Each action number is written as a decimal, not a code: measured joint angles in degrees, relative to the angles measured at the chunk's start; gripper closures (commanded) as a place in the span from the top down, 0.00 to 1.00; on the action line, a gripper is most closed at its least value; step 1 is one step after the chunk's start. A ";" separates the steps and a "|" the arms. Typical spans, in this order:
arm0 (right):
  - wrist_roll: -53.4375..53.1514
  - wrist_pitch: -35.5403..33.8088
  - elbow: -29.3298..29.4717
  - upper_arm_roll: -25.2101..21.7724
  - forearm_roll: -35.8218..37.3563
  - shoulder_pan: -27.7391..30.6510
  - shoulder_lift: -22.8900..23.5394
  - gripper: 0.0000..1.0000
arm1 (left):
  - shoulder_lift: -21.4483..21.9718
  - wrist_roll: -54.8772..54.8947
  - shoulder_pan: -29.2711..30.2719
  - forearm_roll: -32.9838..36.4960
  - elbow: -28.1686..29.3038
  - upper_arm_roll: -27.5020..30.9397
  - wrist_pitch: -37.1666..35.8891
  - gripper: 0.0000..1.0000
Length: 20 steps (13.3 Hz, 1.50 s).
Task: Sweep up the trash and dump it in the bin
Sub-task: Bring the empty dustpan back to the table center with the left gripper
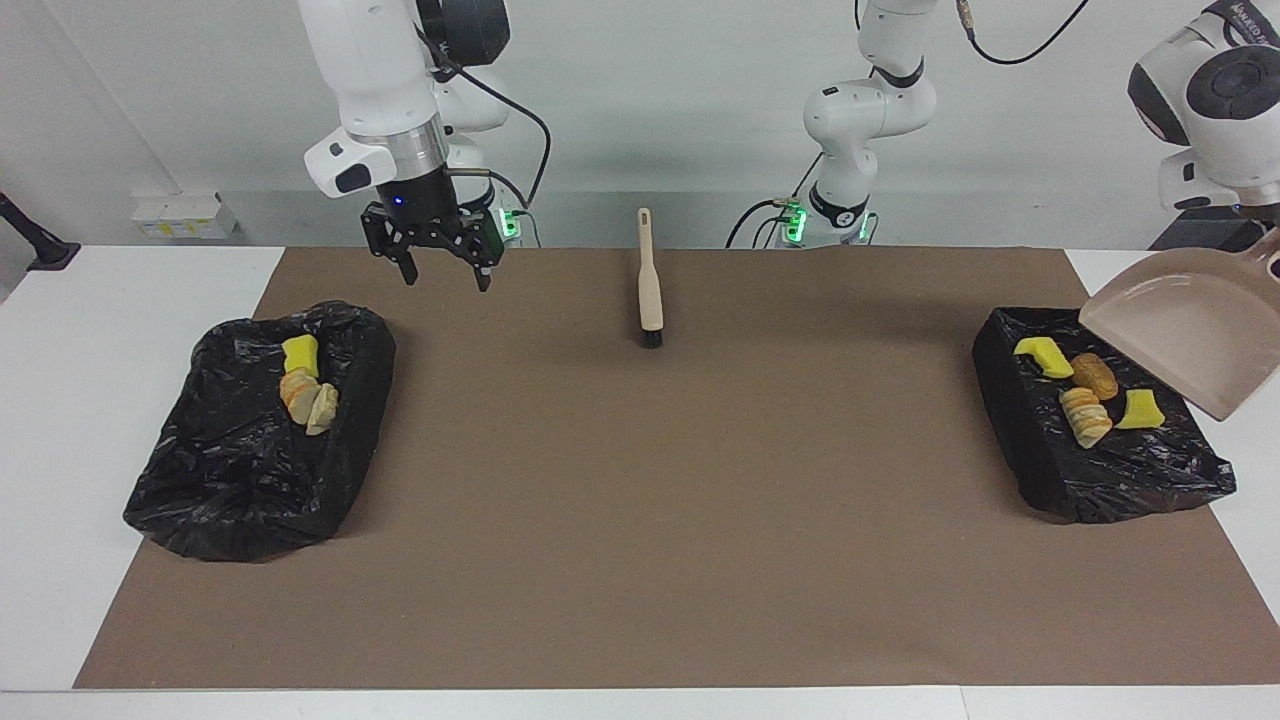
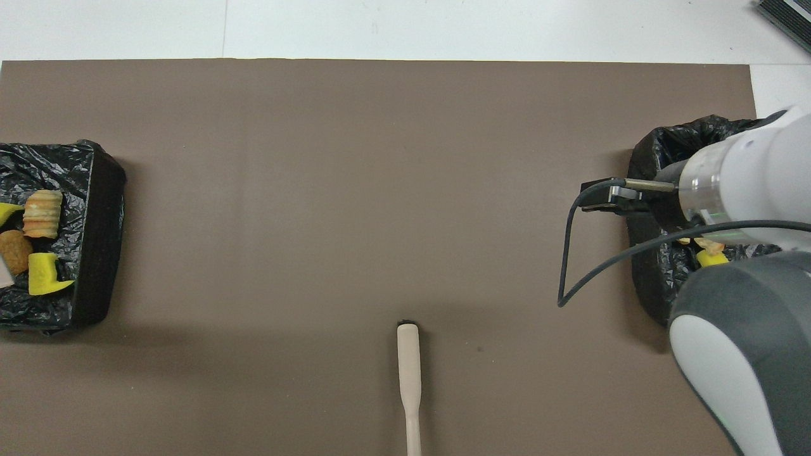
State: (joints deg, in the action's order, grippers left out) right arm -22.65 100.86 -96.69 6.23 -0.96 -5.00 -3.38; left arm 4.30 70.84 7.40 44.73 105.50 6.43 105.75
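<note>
My left gripper [image 1: 1272, 248] sits at the view's edge, shut on the handle of the beige dustpan [image 1: 1190, 340]. It holds the pan tilted over the black-lined bin [image 1: 1100, 490] at the left arm's end. That bin holds several pieces of trash: yellow sponge chunks [image 1: 1040, 356] and bread lumps [image 1: 1085, 415]. It also shows in the overhead view [image 2: 95, 253]. My right gripper [image 1: 440, 262] is open and empty, above the mat by a second black-lined bin [image 1: 230, 480]. That bin holds a yellow chunk [image 1: 300, 352] and two bread lumps [image 1: 308, 397].
A beige hand brush [image 1: 650, 280] lies on the brown mat [image 1: 650, 500] midway between the bins, close to the robots, bristles pointing away from them. It also shows in the overhead view [image 2: 410, 380]. My right arm covers most of its bin [image 2: 652, 278] from above.
</note>
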 measured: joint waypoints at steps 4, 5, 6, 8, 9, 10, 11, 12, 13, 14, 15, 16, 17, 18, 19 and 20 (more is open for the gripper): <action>3.72 -3.20 2.53 -4.95 0.06 0.10 -1.38 1.00 | -0.02 -8.88 -3.27 -15.66 0.19 -0.42 -5.77 0.00; 6.73 -4.82 3.25 -6.55 0.06 0.11 -1.65 1.00 | -0.03 -12.73 -5.46 -18.96 0.21 -0.52 -7.04 0.00; 10.07 -6.27 3.85 -8.36 0.08 0.11 -1.81 1.00 | -0.07 -17.62 -8.37 -22.35 0.32 -0.67 -7.95 0.00; 17.32 -7.68 4.38 -12.37 0.08 0.15 -2.23 1.00 | -0.55 -29.05 -14.60 -28.37 0.95 -1.02 -8.36 0.00; 19.61 -8.56 4.41 -13.66 0.08 0.16 -2.41 1.00 | -1.15 -35.12 -17.72 -30.18 1.34 -1.09 -8.03 0.00; 20.73 -9.63 4.41 -14.28 0.08 0.16 -2.53 1.00 | -2.03 -41.81 -21.02 -31.95 1.49 -1.18 -6.87 0.00; 20.92 -11.17 4.41 -14.30 0.08 0.15 -2.66 1.00 | -2.98 -47.55 -23.73 -34.34 1.49 -1.26 -4.94 0.00; 20.92 -12.81 4.41 -14.06 0.08 0.09 -2.83 1.00 | -3.92 -52.35 -25.88 -36.99 1.49 -1.30 -2.80 0.00; 20.92 -13.81 4.36 -13.80 0.08 0.08 -3.04 1.00 | -4.76 -56.91 -27.65 -38.62 1.48 -1.29 -0.66 0.00; 20.92 -14.18 4.29 -13.64 0.08 0.07 -3.19 1.00 | -5.64 -61.72 -29.40 -39.56 1.37 -1.27 1.13 0.00; 20.92 -14.24 4.23 -13.57 0.08 0.07 -3.29 1.00 | -6.90 -67.24 -31.77 -40.12 1.08 -1.19 2.86 0.00; 20.92 -14.26 4.19 -13.56 0.08 0.07 -3.37 1.00 | -8.83 -73.15 -34.63 -40.25 0.52 -1.18 4.72 0.00; 20.92 -14.26 4.16 -13.56 0.08 0.07 -3.42 1.00 | -11.39 -78.94 -37.72 -40.27 -0.15 -1.24 7.37 0.00; 20.97 -14.26 4.13 -13.56 0.08 0.07 -3.46 1.00 | -14.21 -83.97 -40.67 -40.29 -0.91 -1.28 10.15 0.00; 21.28 -14.25 4.11 -13.56 0.23 0.07 -3.49 1.00 | -16.60 -87.86 -42.97 -40.30 -1.62 -1.28 11.64 0.00; 22.19 -14.14 4.09 -13.57 0.75 0.07 -3.49 1.00 | -18.84 -91.42 -44.83 -40.30 -2.77 -1.27 12.49 0.00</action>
State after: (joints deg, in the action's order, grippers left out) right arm -0.46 86.72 -92.60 -7.34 -0.21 -4.92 -6.87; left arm -14.54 -20.58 -37.43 4.42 102.73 5.16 118.24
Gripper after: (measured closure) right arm 0.000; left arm 0.674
